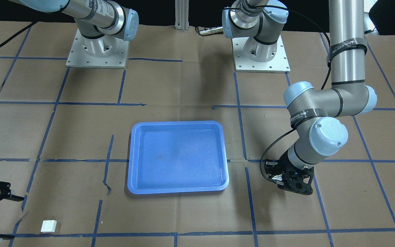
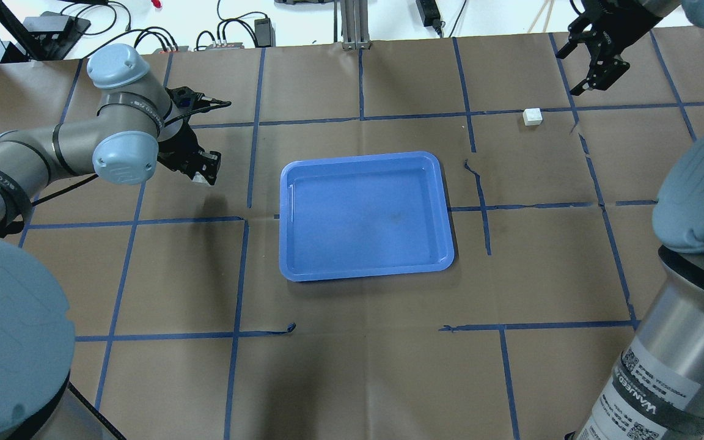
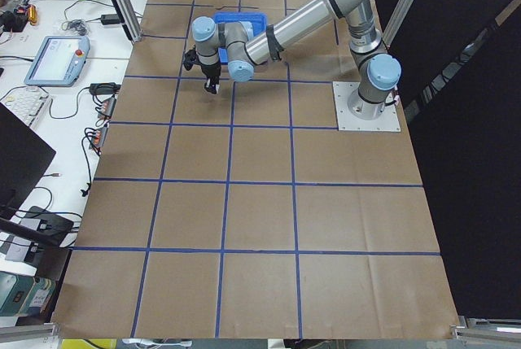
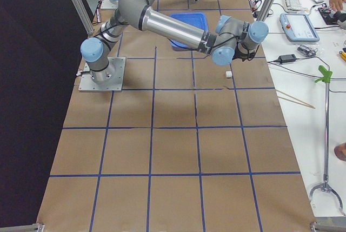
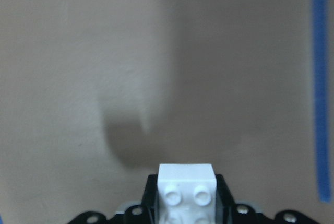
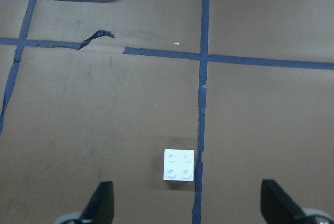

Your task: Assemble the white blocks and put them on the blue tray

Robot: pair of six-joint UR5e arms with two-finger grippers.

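The blue tray [image 1: 177,156] lies empty at the table's middle [image 2: 364,214]. My left gripper [image 2: 204,170] is shut on a white block [image 5: 186,187] and holds it just above the paper, left of the tray; the gripper also shows in the front view [image 1: 288,183]. The second white block [image 2: 532,117] lies studs up on the paper beyond the tray's far right corner [image 1: 48,226]. My right gripper [image 2: 596,61] is open and empty, hovering above and just beyond that block. In the right wrist view the block [image 6: 179,165] lies between and ahead of the spread fingers [image 6: 102,205].
The table is covered in brown paper with a blue tape grid [image 2: 248,122]; some tape is torn [image 6: 96,37] near the loose block. The arm bases [image 1: 97,51] stand at the robot's side. Cables and devices lie beyond the far edge [image 2: 230,30].
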